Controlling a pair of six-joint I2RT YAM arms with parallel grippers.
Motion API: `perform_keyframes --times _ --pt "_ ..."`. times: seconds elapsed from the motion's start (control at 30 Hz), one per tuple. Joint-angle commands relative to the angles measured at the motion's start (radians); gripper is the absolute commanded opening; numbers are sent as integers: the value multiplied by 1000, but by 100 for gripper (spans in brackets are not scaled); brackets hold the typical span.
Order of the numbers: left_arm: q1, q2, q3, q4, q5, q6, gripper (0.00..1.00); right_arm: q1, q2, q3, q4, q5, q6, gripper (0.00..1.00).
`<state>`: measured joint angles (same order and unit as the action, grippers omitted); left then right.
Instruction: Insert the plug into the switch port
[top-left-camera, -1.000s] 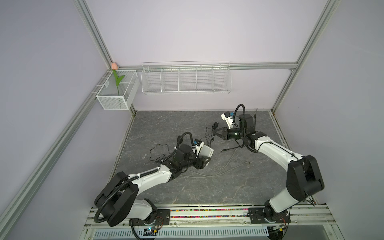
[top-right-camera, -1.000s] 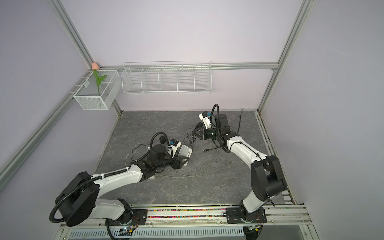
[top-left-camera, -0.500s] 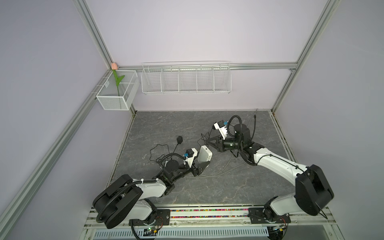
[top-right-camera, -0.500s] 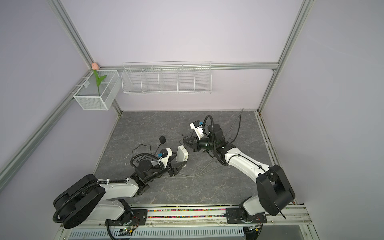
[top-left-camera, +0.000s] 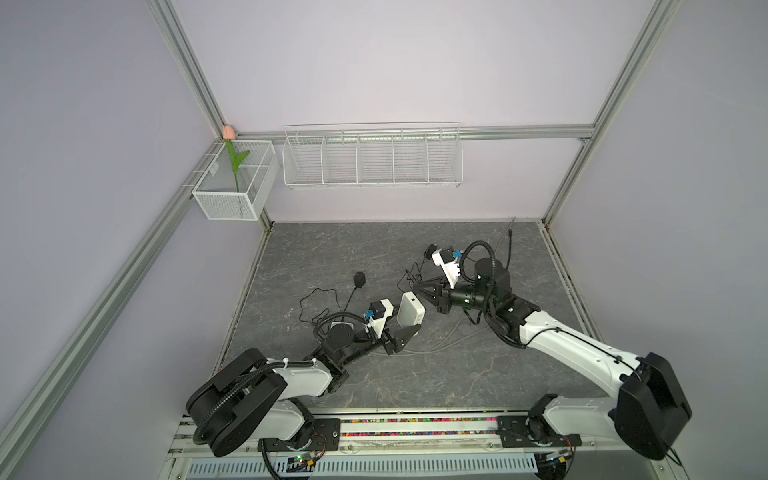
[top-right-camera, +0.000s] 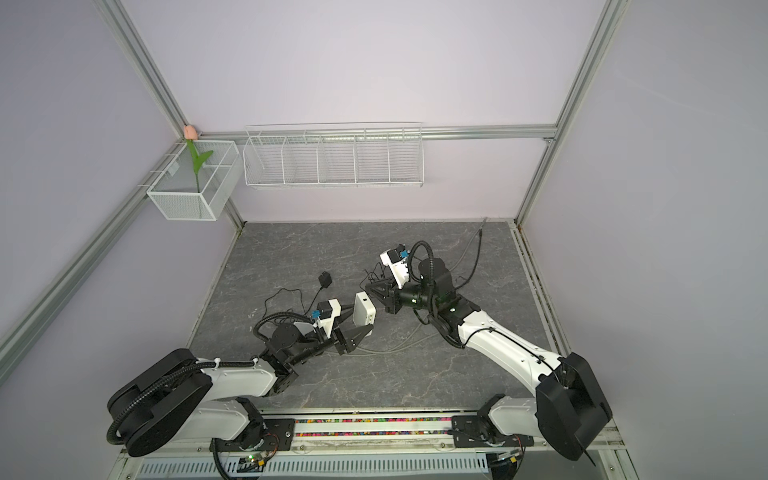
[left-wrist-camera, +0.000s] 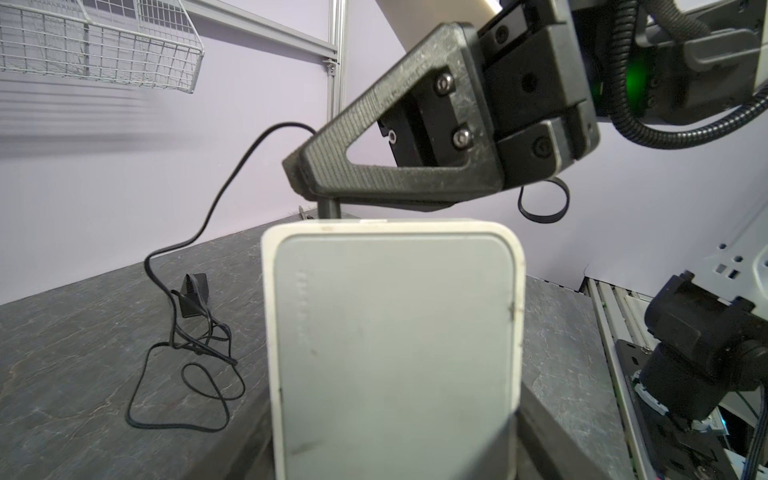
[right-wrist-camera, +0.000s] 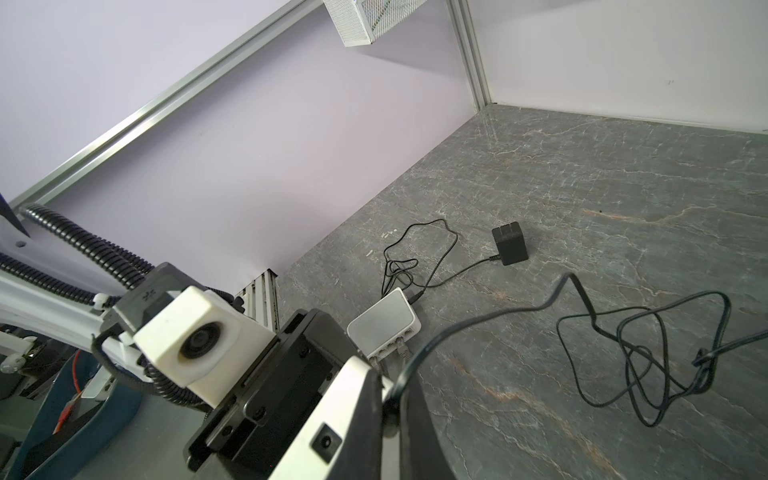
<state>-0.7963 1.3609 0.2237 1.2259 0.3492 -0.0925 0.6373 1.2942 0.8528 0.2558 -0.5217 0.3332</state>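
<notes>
Gripping the white switch across its width, the left gripper held it raised clear of the grey table, jaws spread wide around the body, with one narrow end turned toward the right arm. The right gripper was pinched fully closed on the small black plug, its thin cable trailing down to the table. The plug pointed along the switch's long axis, its tip at that narrow end near a corner; contact could not be judged. The round port showed on the same end face, empty, just beside the closed right gripper. Seating the plug likely needed a short sideways shift first.
</notes>
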Motion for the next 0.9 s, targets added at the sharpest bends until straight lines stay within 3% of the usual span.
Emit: perform_keyframes --times 0.0,0.5,0.87 --pt "-9 19 -15 81 11 10 0 5 -33 20 -25 25 -45 7" --pt "-24 72 -15 148 -41 48 0 60 -112 -43 -10 67 -57 7" --pt "-62 145 -34 185 -159 199 0 86 -135 -76 -23 112 -80 7"
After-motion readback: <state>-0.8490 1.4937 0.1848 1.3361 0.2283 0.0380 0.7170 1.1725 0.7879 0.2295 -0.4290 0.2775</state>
